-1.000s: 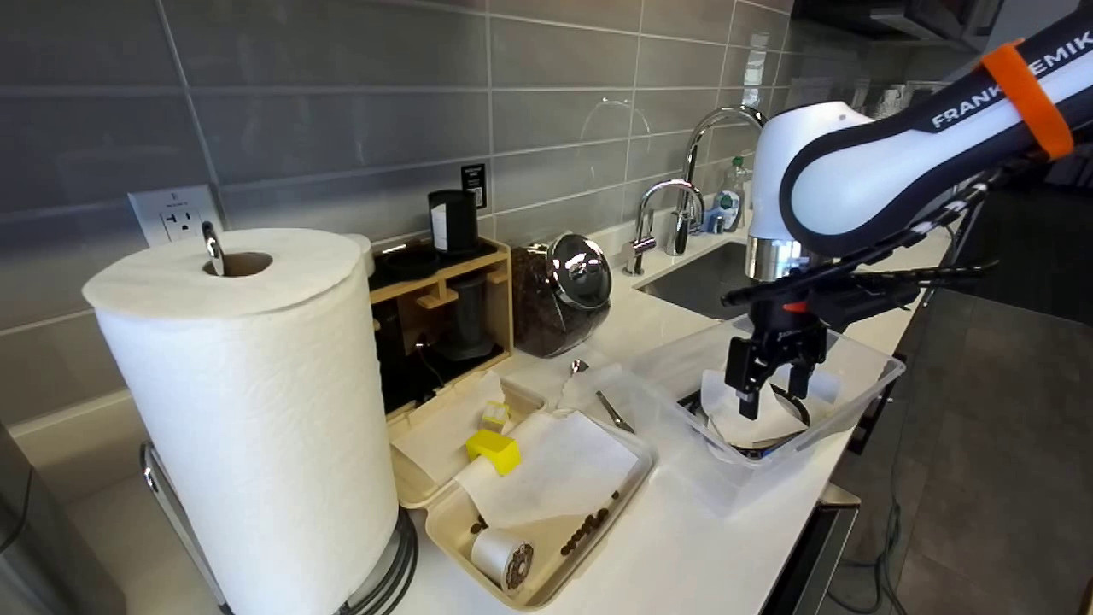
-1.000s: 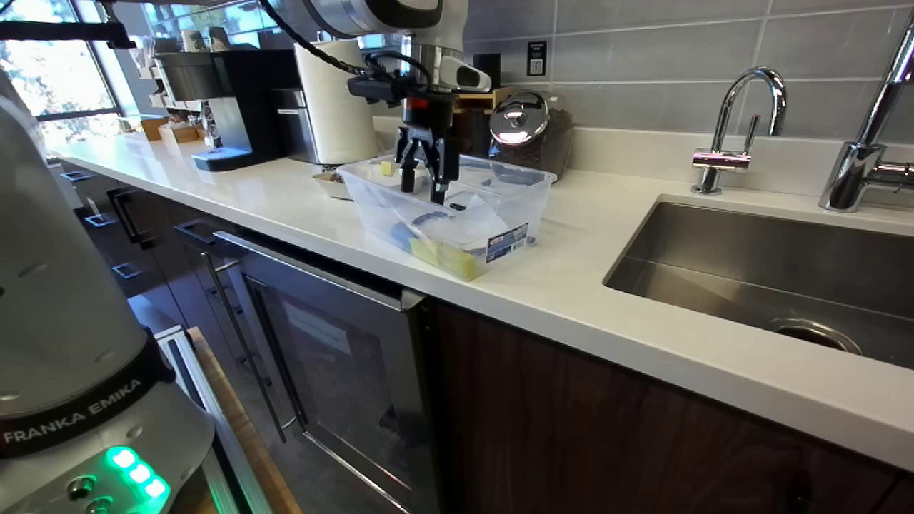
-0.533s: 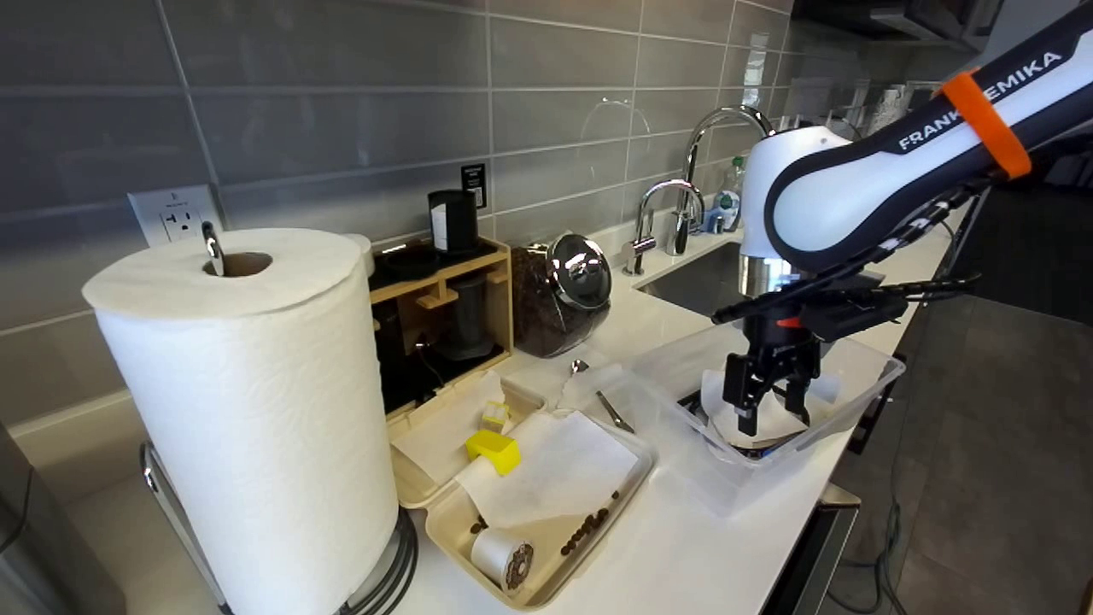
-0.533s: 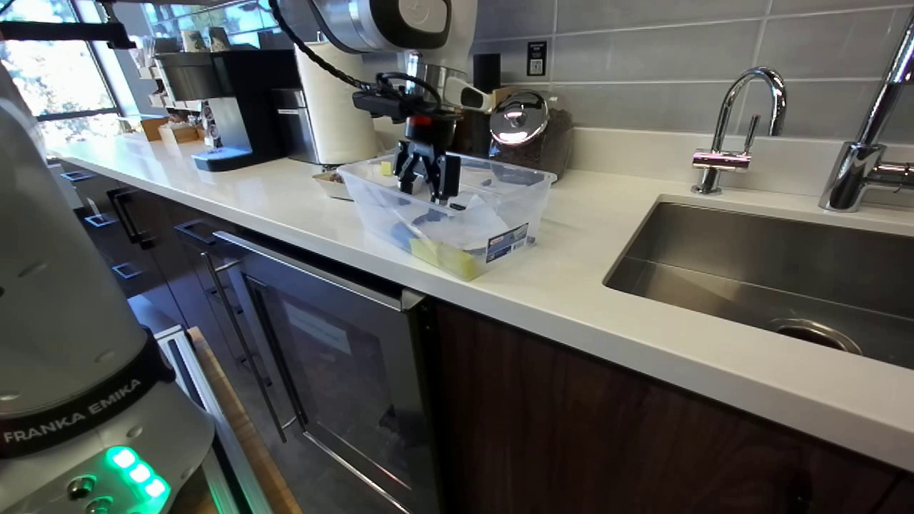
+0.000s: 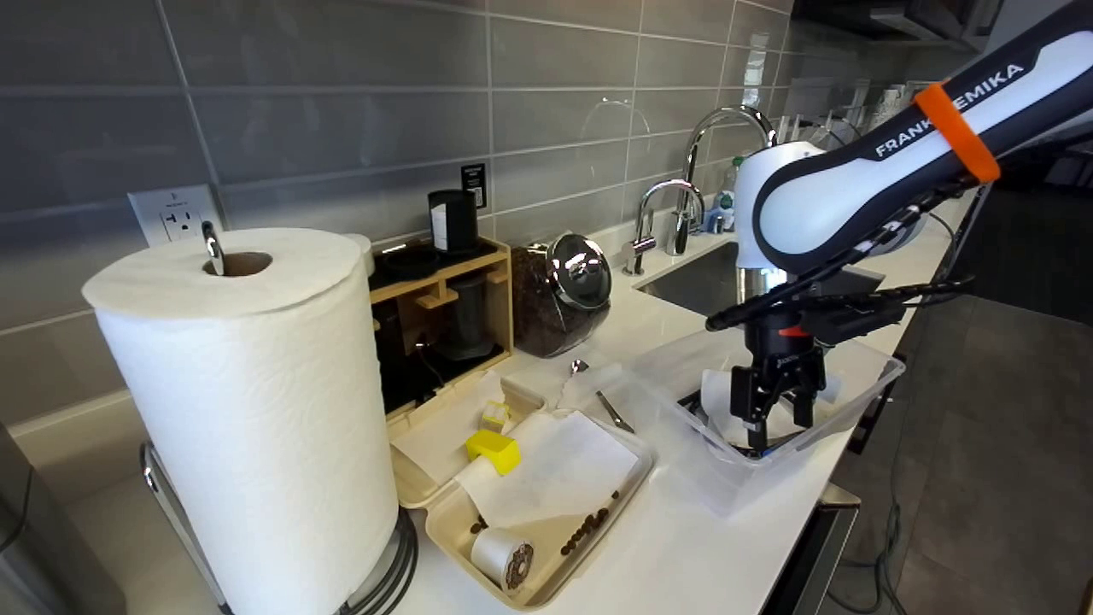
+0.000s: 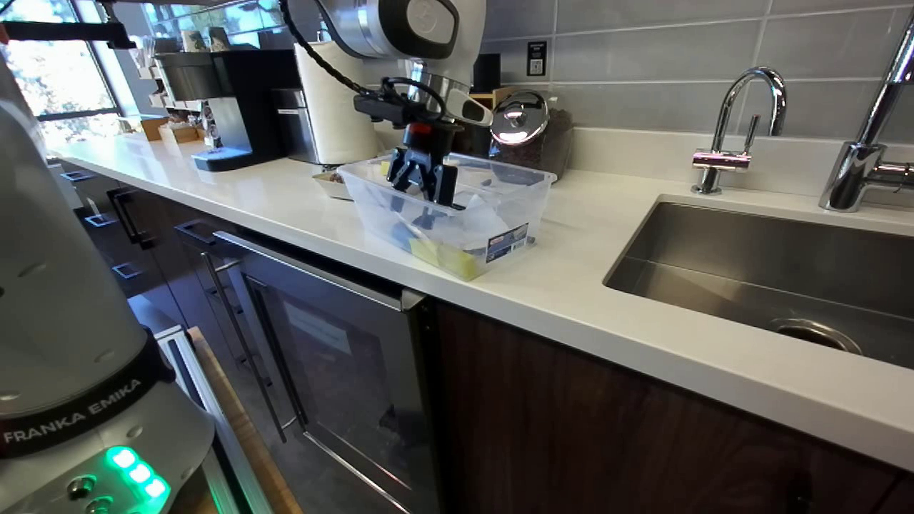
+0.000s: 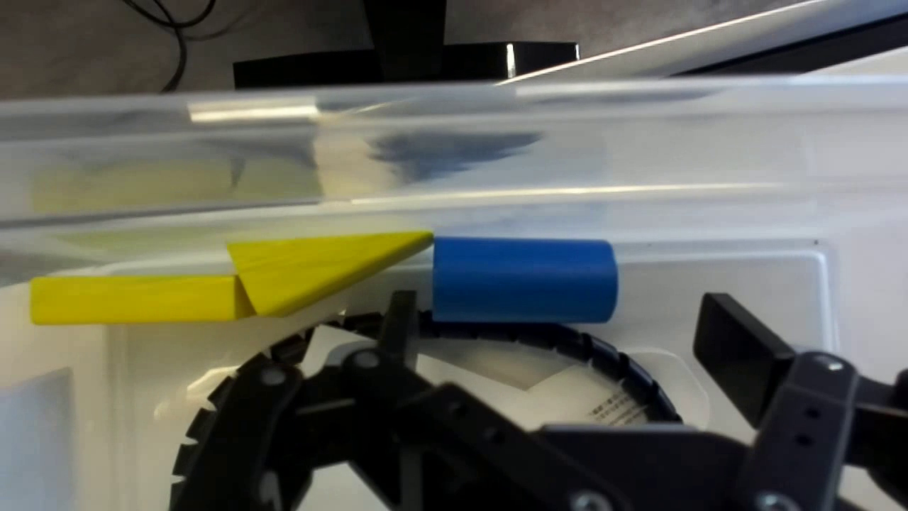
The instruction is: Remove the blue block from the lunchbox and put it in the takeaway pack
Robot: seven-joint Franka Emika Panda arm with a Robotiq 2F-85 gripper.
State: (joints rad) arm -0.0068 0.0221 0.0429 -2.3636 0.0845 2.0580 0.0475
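The blue block (image 7: 525, 280) is a cylinder lying on its side at one long wall of the lunchbox, a clear plastic bin (image 5: 683, 478), also in an exterior view (image 6: 378, 207). My gripper (image 7: 567, 330) is open and empty, reaching down into the bin. In the wrist view one finger is near the block's left end, the other beyond its right end; both appear apart from it. The gripper shows in both exterior views (image 5: 780, 431) (image 6: 421, 196). The takeaway pack (image 5: 452, 521), a beige clamshell, lies open beside the bin.
Two yellow blocks (image 7: 135, 300) (image 7: 319, 273) line the same wall; the wedge meets the blue block. A black coiled hose (image 7: 596, 355) and paper lie inside. The pack holds paper, a yellow block (image 5: 493, 451), a pod (image 5: 502, 559) and beans. A paper roll (image 5: 239, 410) stands nearby.
My gripper has come down farther into the bin and shifted slightly toward its long wall on the counter's front side. It stays open. The bin and the pack have not moved.
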